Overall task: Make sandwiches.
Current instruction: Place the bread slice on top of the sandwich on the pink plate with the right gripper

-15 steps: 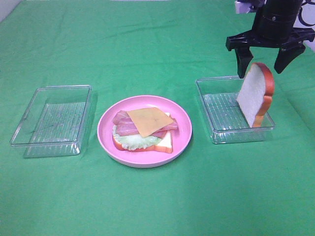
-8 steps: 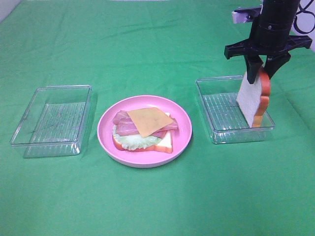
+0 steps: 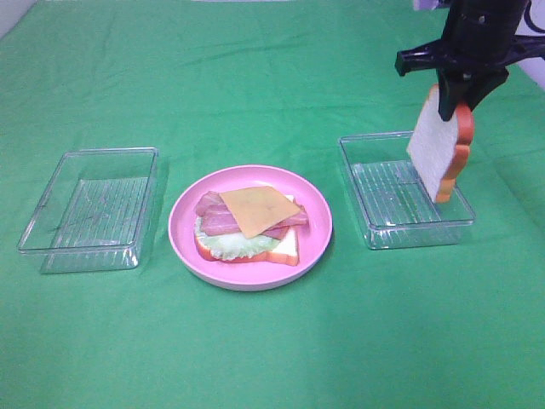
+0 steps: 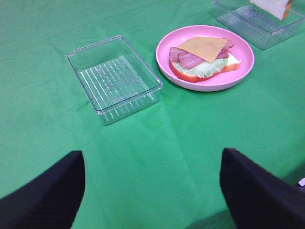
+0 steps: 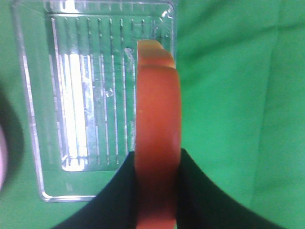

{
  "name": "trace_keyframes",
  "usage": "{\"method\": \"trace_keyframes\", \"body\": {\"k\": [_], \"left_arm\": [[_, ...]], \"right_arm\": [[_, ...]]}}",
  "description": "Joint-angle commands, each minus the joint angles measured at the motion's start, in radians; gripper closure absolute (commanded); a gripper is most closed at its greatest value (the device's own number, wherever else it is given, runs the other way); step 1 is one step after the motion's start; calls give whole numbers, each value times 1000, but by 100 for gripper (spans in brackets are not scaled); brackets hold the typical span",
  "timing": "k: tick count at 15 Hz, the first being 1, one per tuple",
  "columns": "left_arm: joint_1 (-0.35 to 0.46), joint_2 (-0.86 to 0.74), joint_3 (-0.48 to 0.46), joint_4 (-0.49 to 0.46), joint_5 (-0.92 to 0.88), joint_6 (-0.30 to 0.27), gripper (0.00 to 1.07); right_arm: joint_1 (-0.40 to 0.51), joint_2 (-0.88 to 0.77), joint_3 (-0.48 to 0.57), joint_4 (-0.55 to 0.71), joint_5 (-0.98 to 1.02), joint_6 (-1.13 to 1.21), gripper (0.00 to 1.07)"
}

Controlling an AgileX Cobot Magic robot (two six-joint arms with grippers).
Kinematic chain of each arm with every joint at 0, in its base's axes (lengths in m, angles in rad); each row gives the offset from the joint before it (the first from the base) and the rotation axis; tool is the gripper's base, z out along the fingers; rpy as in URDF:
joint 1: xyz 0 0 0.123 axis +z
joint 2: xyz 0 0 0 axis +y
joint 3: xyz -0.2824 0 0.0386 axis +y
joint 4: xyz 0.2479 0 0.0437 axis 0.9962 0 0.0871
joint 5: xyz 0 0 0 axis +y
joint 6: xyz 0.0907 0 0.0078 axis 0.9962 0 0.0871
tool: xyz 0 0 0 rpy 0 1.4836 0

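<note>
Sandwich (image 3: pixel 249 223) status: we have the open-faced stack on the pink plate (image 3: pixel 316 243) mid-table, with bread at the base, then lettuce, bacon, and 1 cheese square (image 3: pixel 259 210) on top. Only the lid is missing.

Top bread slice (image 3: pixel 436 146) hangs from the right gripper (image 3: pixel 453 95), jaws narrowed onto its crust at the upper edge. In the high view the slice hangs on edge, tilted, above the right clear tray (image 3: pixel 375 232); we can't confirm whether its lowest corner clears the tray wall. The right wrist view shows only the orange crust (image 5: pixel 157 129) pinched between both dark jaws, tray below.

Left gripper (image 4: pixel 152 191) is wide and holds nothing, parked near the table edge, well apart from the left tray (image 4: pixel 114 78).

Handling, our read:
- Slice looks like light toy foam or plastic, stiff enough to hang from 1 edge without drooping.
- Crust looks smooth, so it could pivot or slip in the pinch.
- Edge grip on the crust is the right spot, since it keeps the white face free to land flat.
- Cheese sits loose and skewed, so a dragged landing could push it off. We'd lay the slice flat before release.
</note>
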Motion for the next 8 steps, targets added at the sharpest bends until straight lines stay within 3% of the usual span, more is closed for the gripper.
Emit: {"method": "trace_keyframes", "body": {"k": [1, 6, 7, 8], "left_arm": [[-8, -19, 2, -3, -9, 2, 32], [-8, -19, 2, -3, -9, 2, 32], [-8, -19, 2, -3, -9, 2, 32], [-8, -19, 2, -3, -9, 2, 32]], "right_arm": [[-1, -72, -5, 115, 41, -44, 107], [13, -93, 22, 507, 11, -199, 107], [18, -93, 58, 594, -19, -233, 107], [61, -93, 169, 755, -136, -295, 107]]}}
